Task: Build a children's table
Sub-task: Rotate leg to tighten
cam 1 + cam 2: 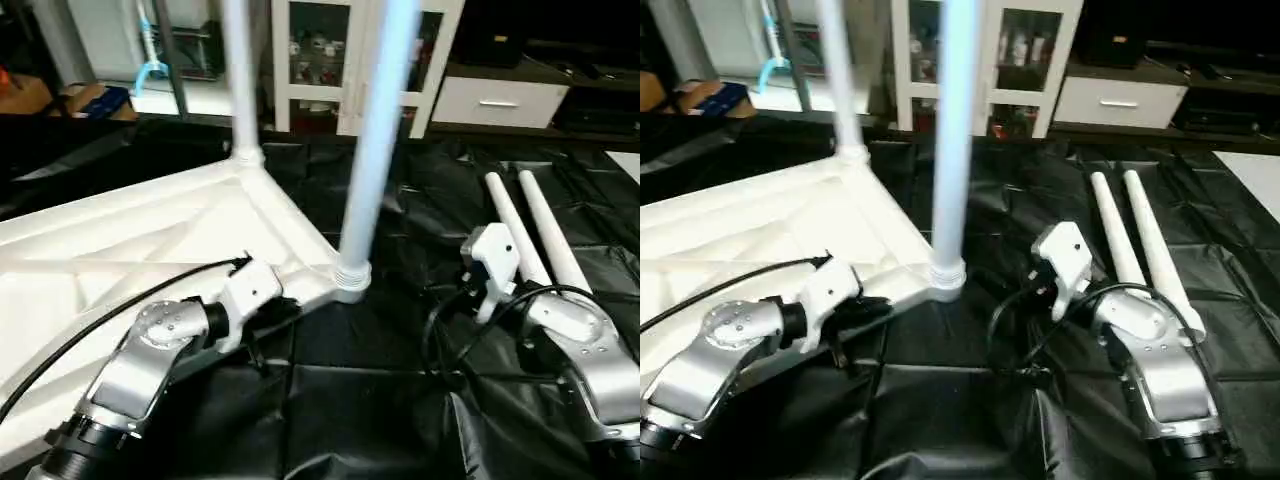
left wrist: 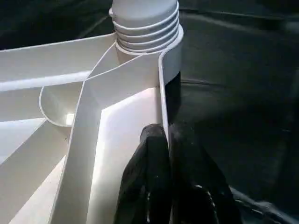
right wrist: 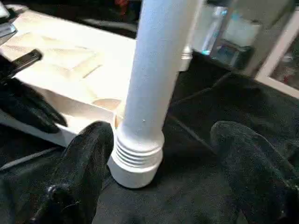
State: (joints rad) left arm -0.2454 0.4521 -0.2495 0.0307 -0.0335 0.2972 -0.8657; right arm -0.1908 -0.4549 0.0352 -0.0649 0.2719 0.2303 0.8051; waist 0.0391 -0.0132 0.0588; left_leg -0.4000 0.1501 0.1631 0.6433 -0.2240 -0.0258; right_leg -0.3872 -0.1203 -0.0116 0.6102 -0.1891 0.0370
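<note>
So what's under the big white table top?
A black sheet lies under the table top, spreading out around it. The part directly beneath is covered, so anything else there can't be seen.

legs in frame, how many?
4: two stand upright in the table top's corner sockets, near leg and far leg; two loose legs lie side by side on the black sheet.

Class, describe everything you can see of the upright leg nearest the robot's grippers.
The near leg is a long white tube, plastic by its look, standing upright in the corner socket of the upturned table top. Ridged rings circle its base. Its upper end runs out of the picture. The right gripper stands open a little short of its base without touching; the left gripper pinches the top's rim beside it.
</note>
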